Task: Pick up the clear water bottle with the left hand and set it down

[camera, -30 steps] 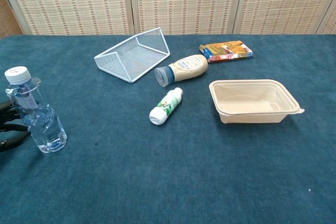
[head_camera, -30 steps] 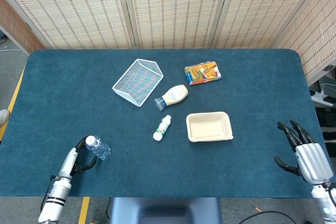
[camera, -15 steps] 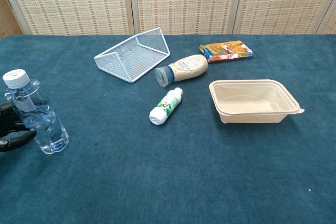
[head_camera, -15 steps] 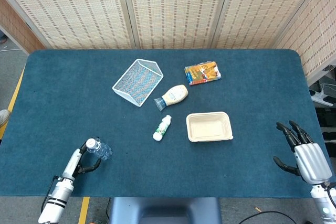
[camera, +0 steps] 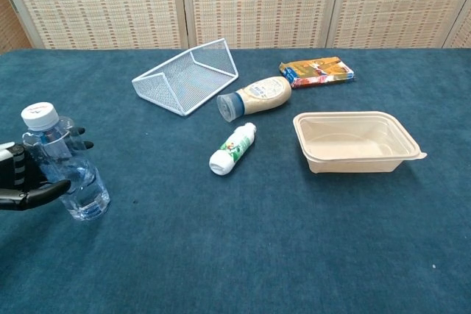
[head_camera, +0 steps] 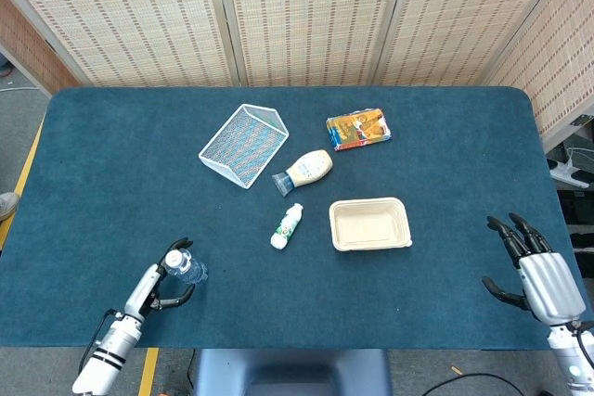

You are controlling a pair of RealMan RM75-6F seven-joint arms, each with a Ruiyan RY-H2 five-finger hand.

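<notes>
The clear water bottle (camera: 68, 170) with a white cap stands upright near the front left of the blue table (head_camera: 445, 155). My left hand (camera: 28, 180) reaches around it from the left, with fingers curled behind it and the thumb in front. From the head view the bottle (head_camera: 188, 268) and the left hand (head_camera: 156, 283) sit close to the table's front edge. The bottle's base touches the cloth. My right hand (head_camera: 540, 272) hovers at the front right with its fingers spread and nothing in it.
A white wire basket (head_camera: 245, 144) lies on its side at mid-table. A mayonnaise bottle (head_camera: 306, 171) and a small white bottle (head_camera: 287, 226) lie beside it. A beige food container (head_camera: 369, 223) and an orange snack packet (head_camera: 358, 128) are to the right.
My left hand has pushed the bottle to the right along the front edge, a little nearer the table's middle. The right hand has barely moved.
</notes>
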